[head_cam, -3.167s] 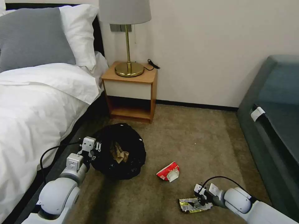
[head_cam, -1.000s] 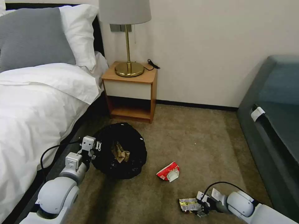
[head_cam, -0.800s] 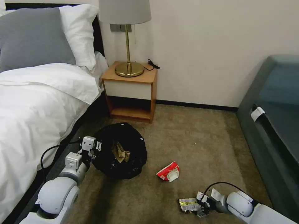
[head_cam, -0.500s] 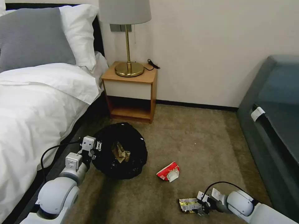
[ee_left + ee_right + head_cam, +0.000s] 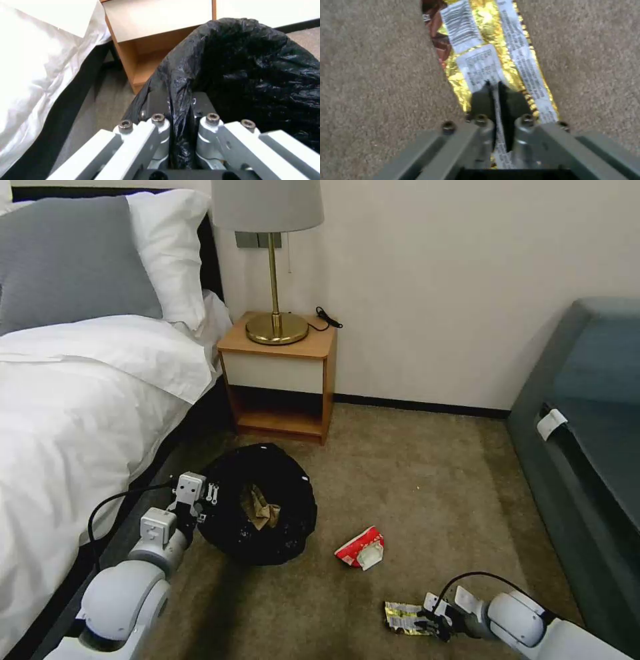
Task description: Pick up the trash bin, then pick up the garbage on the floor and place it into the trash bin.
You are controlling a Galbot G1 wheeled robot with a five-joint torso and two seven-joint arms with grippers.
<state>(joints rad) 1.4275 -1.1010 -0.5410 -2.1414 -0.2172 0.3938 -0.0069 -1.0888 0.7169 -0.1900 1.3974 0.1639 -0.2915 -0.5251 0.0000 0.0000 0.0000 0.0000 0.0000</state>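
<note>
The trash bin (image 5: 273,533), lined with a crinkly black bag, stands by the bed with a crumpled brown paper bag (image 5: 260,508) inside. My left gripper (image 5: 202,502) is shut on the bin's rim; in the left wrist view its fingers (image 5: 159,100) pinch a fold of the black bag (image 5: 253,65). A red-and-white packet (image 5: 361,549) lies on the carpet. Nearer me lies the flat golden snack wrapper (image 5: 402,617). My right gripper (image 5: 429,623) is low over the carpet, shut on the wrapper's near end (image 5: 480,45), fingertips (image 5: 508,93) nearly together.
A bed with a white duvet (image 5: 73,400) runs along the left. A wooden nightstand (image 5: 280,380) with a brass lamp stands against the wall behind the bin. A dark green sofa (image 5: 587,447) fills the right side. Open carpet (image 5: 427,487) lies between.
My right gripper has dropped lower onto the wrapper's near end and closed on it. The bin has shifted slightly to the right with the left gripper still on its rim.
</note>
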